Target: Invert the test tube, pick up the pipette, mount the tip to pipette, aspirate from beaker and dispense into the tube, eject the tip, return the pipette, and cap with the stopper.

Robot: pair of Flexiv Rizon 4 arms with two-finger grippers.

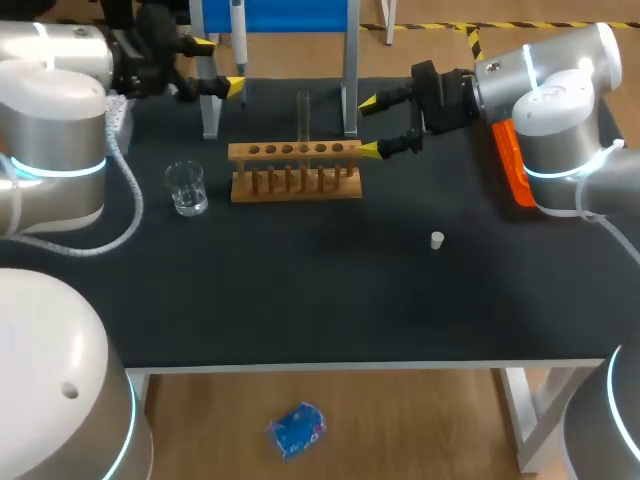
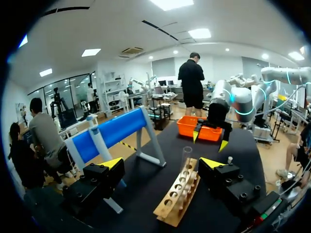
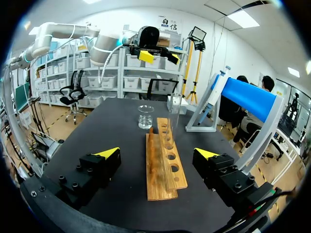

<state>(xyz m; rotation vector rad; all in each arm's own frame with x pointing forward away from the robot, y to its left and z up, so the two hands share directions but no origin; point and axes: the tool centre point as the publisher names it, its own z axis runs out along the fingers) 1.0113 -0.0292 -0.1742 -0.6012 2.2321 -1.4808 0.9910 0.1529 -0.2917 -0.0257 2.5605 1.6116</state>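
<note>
Your left tool (image 1: 220, 65) and right tool (image 1: 369, 126) are both wide open, so I'd pinch that light, slick, fragile test tube (image 1: 303, 118) ahead of the right one gently mid-body.

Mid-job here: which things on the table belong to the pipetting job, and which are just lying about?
For the job:
- test tube, upright in the wooden rack
- beaker
- pipette, hanging on the blue stand
- stopper, loose on the table

Not clearly for it:
- orange bin at the table's right edge; its inside is hidden
</note>
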